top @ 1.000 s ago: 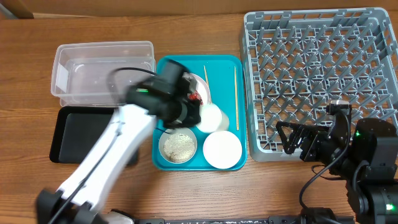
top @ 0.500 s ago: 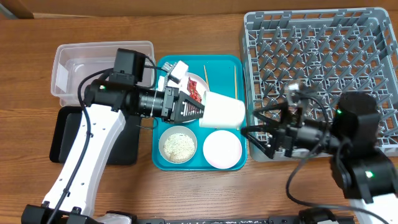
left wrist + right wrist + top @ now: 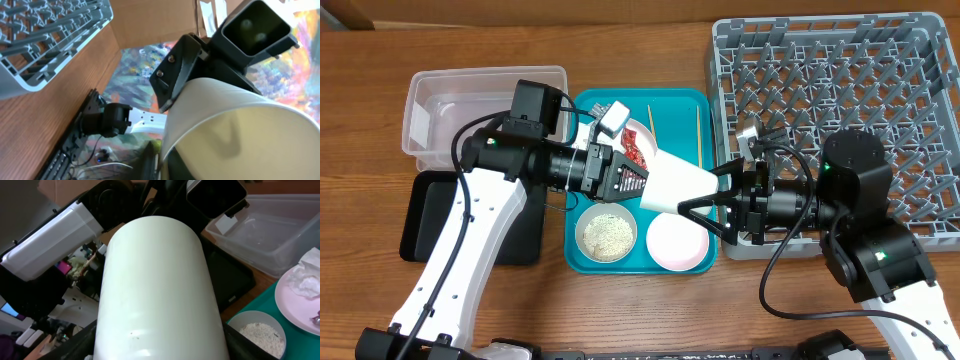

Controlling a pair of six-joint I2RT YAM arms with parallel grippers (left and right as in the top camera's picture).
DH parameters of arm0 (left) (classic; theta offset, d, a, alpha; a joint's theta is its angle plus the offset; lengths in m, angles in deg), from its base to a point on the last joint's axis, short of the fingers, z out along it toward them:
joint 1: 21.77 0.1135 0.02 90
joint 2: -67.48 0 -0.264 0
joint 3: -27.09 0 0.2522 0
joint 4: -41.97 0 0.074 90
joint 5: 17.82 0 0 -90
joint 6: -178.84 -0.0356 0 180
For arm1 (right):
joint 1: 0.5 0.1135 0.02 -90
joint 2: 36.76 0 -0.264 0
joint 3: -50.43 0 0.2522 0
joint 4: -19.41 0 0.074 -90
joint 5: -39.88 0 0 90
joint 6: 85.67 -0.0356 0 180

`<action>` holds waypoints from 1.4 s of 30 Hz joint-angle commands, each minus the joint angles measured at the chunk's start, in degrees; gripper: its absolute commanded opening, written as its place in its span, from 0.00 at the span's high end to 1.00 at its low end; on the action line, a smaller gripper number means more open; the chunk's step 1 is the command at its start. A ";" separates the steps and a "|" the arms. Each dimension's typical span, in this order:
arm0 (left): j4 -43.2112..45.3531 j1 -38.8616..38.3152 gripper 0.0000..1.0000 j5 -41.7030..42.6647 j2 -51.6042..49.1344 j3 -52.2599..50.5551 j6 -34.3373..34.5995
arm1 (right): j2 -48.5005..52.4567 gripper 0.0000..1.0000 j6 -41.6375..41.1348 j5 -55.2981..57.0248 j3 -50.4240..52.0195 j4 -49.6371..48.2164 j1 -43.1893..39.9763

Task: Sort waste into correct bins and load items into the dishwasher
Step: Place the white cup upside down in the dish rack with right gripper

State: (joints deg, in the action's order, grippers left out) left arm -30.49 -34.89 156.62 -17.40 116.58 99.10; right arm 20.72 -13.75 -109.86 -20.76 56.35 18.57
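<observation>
My left gripper [image 3: 632, 181] is shut on the rim of a white cup [image 3: 675, 185] and holds it on its side above the teal tray [image 3: 685, 100]. My right gripper [image 3: 708, 203] is closed on the cup, with a finger on each side of the cup's narrow end; the cup fills the right wrist view [image 3: 157, 295]. In the left wrist view I see the cup's inside [image 3: 240, 135]. The pink-white plate [image 3: 648, 140] carries the red wrapper [image 3: 637, 155] and the napkin [image 3: 608, 115]. A bowl of rice [image 3: 606, 235], an empty bowl [image 3: 677, 243] and two chopsticks [image 3: 699, 140] lie on the teal tray.
The grey dish rack [image 3: 840, 90] stands at the right, behind my right arm. The clear tub [image 3: 470, 105] and the black tray [image 3: 440, 215] lie left of the teal tray, partly under my left arm.
My right gripper has moved left from the rack's front edge to the cup, and its fingers now straddle it. My left gripper has lifted the cup off the tray and turned it sideways.
</observation>
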 commanded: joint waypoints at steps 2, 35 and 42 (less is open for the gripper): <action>-0.31 -0.57 0.56 -5.44 -0.11 0.55 -1.05 | -2.71 0.45 -0.17 -0.46 -1.42 1.99 -4.52; -10.40 -0.04 0.48 -49.66 -0.11 0.57 2.16 | 19.06 0.17 -11.58 55.01 -8.72 53.31 -5.90; -9.86 -2.80 0.44 -55.98 -0.11 0.55 4.07 | 14.34 0.01 -11.45 55.21 -13.51 49.13 -5.90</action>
State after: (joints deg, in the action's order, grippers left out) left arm -40.50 -35.55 106.74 -17.40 116.60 100.91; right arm 39.40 -24.79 -55.20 -29.46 106.97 12.36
